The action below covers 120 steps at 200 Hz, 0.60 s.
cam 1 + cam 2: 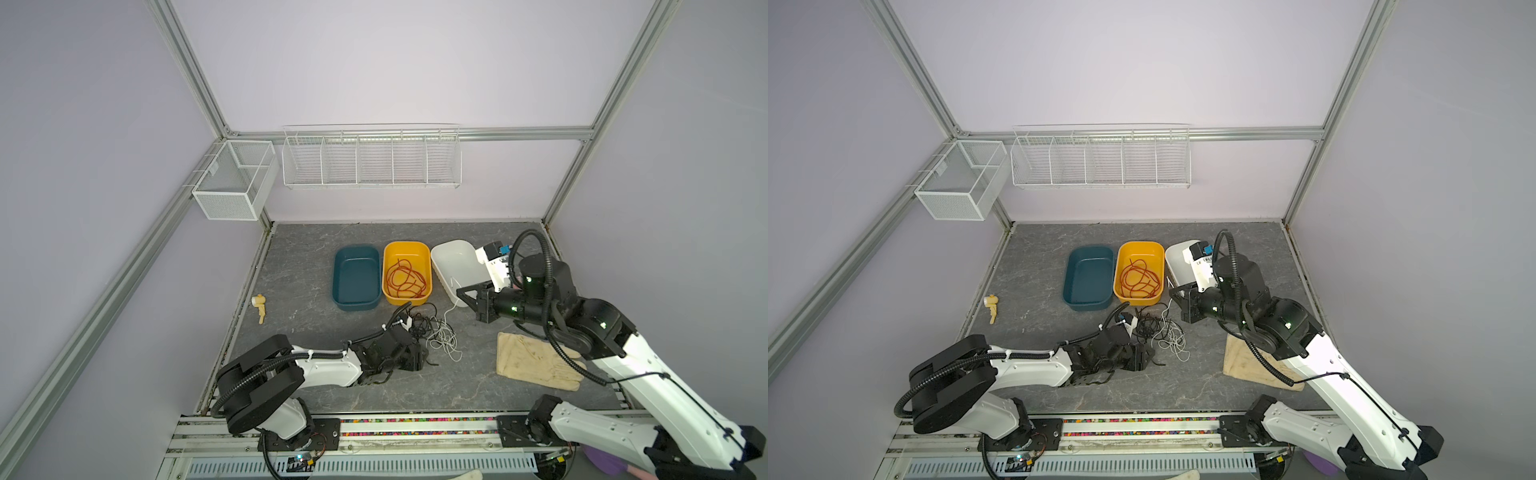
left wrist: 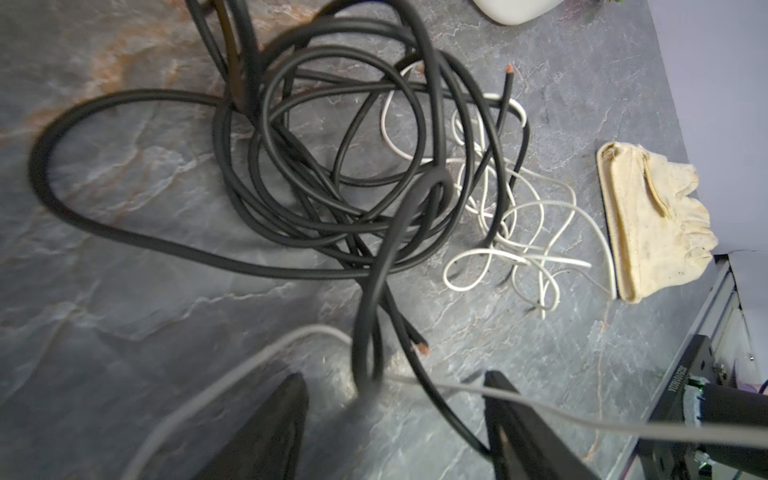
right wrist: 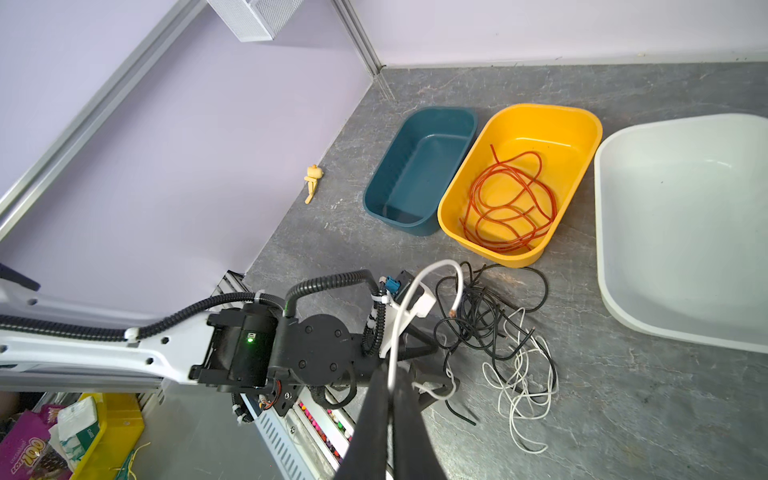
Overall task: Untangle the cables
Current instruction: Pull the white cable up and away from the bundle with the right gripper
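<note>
Grey marbled surface [image 1: 316,257], a row at the back: teal tub [image 1: 357,305], yellow tub [image 1: 405,300], white tub [image 1: 453,249] — black cable [image 1: 419,326] and white cable [image 1: 444,338] tangled just in front, cream glove [image 1: 532,361] right, small yellow figure [image 1: 259,307] far left.

Pale lilac walls [image 1: 395,62] close in on three sides, plain and matte, joined at the corners by silvery aluminium posts [image 1: 198,79], with a matching rail [image 1: 519,134] across the back. The bench [image 1: 299,266] has a dark grey top veined like slate. Above its back edge a long white wire rack [image 1: 371,160] hangs on the wall, split into five bays. A white mesh basket [image 1: 232,183] hangs over the back left corner. The light is soft and even, brightest on the back wall, throwing only faint shadows.
</note>
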Tool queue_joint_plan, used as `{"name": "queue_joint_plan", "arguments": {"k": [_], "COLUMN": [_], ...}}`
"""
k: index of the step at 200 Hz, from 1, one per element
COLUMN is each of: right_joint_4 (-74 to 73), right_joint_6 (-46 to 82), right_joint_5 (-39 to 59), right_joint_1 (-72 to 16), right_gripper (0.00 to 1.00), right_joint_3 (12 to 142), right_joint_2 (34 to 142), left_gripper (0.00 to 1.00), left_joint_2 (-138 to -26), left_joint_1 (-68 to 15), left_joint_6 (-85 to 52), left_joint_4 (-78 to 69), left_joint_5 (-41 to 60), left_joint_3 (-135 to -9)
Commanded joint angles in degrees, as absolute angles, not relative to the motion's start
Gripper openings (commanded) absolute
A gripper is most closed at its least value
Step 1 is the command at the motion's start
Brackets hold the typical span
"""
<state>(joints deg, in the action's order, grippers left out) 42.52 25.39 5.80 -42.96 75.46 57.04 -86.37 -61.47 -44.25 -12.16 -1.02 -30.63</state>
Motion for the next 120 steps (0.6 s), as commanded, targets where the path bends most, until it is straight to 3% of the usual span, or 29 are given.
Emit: {"name": "queue_joint_plan", "arguments": {"k": [1, 120], "right_joint_4": [45.5, 58.1], "right_joint_6": [23.5, 18.4], "right_joint_5": [5.3, 0.1], "right_joint_1": [-43.4, -43.4], "right_gripper": [0.07, 0.06], "right_joint_3": [79.9, 105.0], "right_joint_2": [57.4, 63.2], "left_gripper": [0.68, 0.68], "left_joint_2": [-86.8, -87.2], "left_joint_1": [-61.8, -61.8], "left_joint_6": [-45.5, -45.4], "left_joint_4": [-11.1, -12.2], "left_joint_5": [-0.5, -0.7], "left_joint_3": [-29.7, -27.6]}}
